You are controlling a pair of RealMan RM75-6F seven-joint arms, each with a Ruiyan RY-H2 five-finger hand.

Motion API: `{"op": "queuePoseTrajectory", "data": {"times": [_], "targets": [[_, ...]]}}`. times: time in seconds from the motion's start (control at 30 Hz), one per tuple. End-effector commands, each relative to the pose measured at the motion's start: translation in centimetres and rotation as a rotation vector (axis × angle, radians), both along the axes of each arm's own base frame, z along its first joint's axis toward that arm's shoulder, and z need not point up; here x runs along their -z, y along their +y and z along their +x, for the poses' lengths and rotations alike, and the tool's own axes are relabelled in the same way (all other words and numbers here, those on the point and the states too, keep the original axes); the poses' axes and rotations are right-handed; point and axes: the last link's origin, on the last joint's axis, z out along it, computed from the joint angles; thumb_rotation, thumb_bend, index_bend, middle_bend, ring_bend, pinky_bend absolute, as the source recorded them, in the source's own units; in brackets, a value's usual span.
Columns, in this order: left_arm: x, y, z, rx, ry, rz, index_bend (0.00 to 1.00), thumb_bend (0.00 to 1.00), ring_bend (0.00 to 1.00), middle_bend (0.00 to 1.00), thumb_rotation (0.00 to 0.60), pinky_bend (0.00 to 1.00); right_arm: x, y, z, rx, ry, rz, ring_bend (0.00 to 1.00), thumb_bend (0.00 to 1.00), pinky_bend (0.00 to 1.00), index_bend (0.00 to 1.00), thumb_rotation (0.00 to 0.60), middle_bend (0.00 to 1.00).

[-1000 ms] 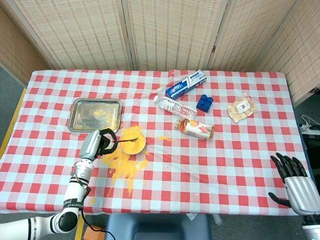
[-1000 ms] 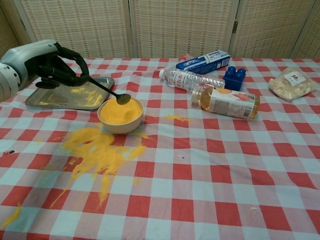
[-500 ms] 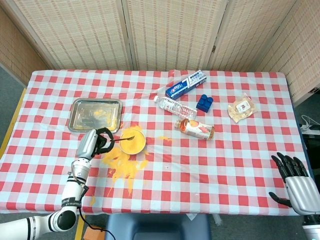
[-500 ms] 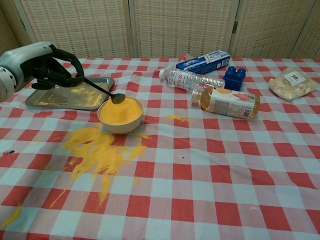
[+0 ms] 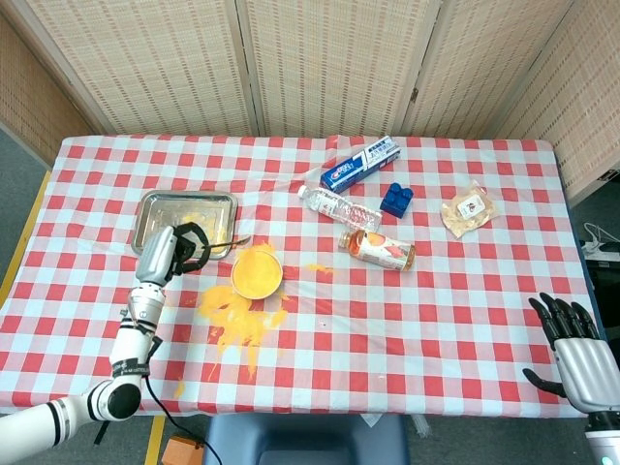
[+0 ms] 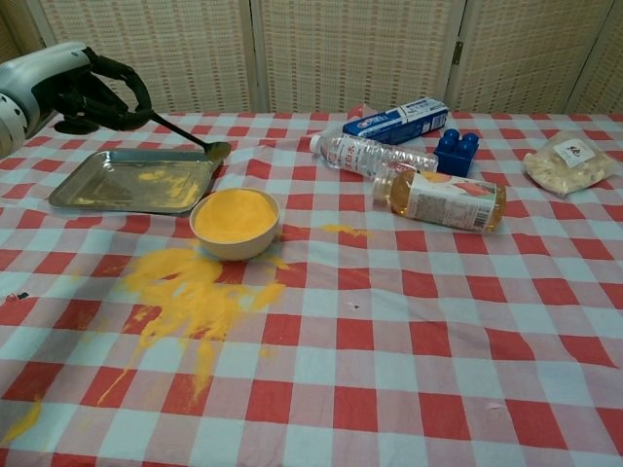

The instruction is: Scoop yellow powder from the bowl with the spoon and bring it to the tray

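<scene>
The left hand (image 5: 179, 250) has a smooth silver-grey metallic back and black fingers (image 5: 197, 235); in the chest view the same hand (image 6: 83, 88) shows that rounded silver shell with glossy black segmented fingers curving from it. Behind it, the left forearm (image 5: 129, 344) is a slim white and light-grey tube with a dark band bearing small lettering, too small to read, ending in a rounded white elbow housing (image 5: 105, 401). The right hand (image 5: 572, 351) has a ribbed silver-grey palm shell and black fingers (image 5: 557, 318).
</scene>
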Motion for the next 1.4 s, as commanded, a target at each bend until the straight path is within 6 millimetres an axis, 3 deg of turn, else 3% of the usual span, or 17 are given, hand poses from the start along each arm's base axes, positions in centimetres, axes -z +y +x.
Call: {"op": "queuePoseTrajectory", "data": {"times": [0.03, 0.27, 0.53, 0.7, 0.9, 1.03, 1.23, 1.27, 1.33, 1.37, 1.4], "targets": [[-0.6, 2.9, -1.2, -0.005, 0.019, 0.042, 0.84, 0.78, 1.0, 1.0, 0.6, 1.0, 0.1, -0.1, 0.0, 0.004, 0.006, -0.003, 0.0, 0.07, 0.0, 0.0, 0.6, 0.0], [0.0, 7.4, -4.6, -0.06, 0.023, -0.01, 0.84, 0.77, 1.0, 1.0, 0.6, 1.0, 0.4, -0.6, -0.3, 0.027, 0.02, -0.008, 0.0, 0.07, 0.0, 0.0, 0.6, 0.0], [0.7, 10.0, -7.3, -0.143, 0.009, 0.001, 0.78, 0.73, 1.0, 1.0, 0.6, 1.0, 0.8, -0.5, -0.3, 0.032, 0.022, 0.013, 0.0, 0.07, 0.0, 0.0, 0.6, 0.0], [1.0, 10.8, -8.2, -0.174, 0.038, -0.01, 0.62, 0.68, 1.0, 1.0, 0.6, 1.0, 0.7, -0.3, -0.1, 0.026, 0.022, 0.004, 0.0, 0.07, 0.0, 0.0, 0.6, 0.0], [0.9, 11.2, -9.5, -0.221, 0.085, -0.02, 0.1, 0.56, 1.0, 1.0, 0.6, 1.0, 0.7, -0.3, -0.1, 0.015, 0.017, -0.001, 0.0, 0.07, 0.0, 0.0, 0.6, 0.0], [0.6, 11.3, -9.8, -0.223, 0.116, -0.031, 0.0, 0.53, 1.0, 1.0, 0.6, 1.0, 0.7, -0.3, 0.0, 0.01, 0.016, -0.004, 0.0, 0.07, 0.0, 0.0, 0.6, 0.0], [-0.1, 10.7, -9.1, -0.159, 0.127, -0.027, 0.0, 0.47, 1.0, 1.0, 0.6, 1.0, 0.7, -0.1, 0.1, -0.004, 0.011, -0.01, 0.0, 0.07, 0.0, 0.0, 0.6, 0.0], [-0.2, 9.8, -8.7, -0.115, 0.112, -0.034, 0.0, 0.46, 0.98, 0.99, 0.6, 1.0, 0.7, -0.1, 0.1, -0.007, 0.009, -0.01, 0.0, 0.07, 0.0, 0.0, 0.6, 0.0], [-0.5, 7.2, -8.3, -0.02, 0.12, -0.071, 0.0, 0.45, 0.82, 0.83, 0.6, 0.93, 0.6, -0.2, 0.2, -0.016, 0.001, -0.012, 0.0, 0.07, 0.0, 0.0, 0.6, 0.0], [-0.9, 4.7, -8.3, 0.056, 0.174, -0.098, 0.0, 0.44, 0.61, 0.61, 0.6, 0.8, 0.6, -0.3, 0.2, -0.023, -0.004, -0.015, 0.0, 0.07, 0.0, 0.0, 0.6, 0.0], [-1.3, 2.6, -8.5, 0.111, 0.23, -0.115, 0.0, 0.44, 0.48, 0.48, 0.6, 0.7, 0.6, -0.3, 0.2, -0.03, -0.008, -0.018, 0.0, 0.07, 0.0, 0.0, 0.6, 0.0]]}}
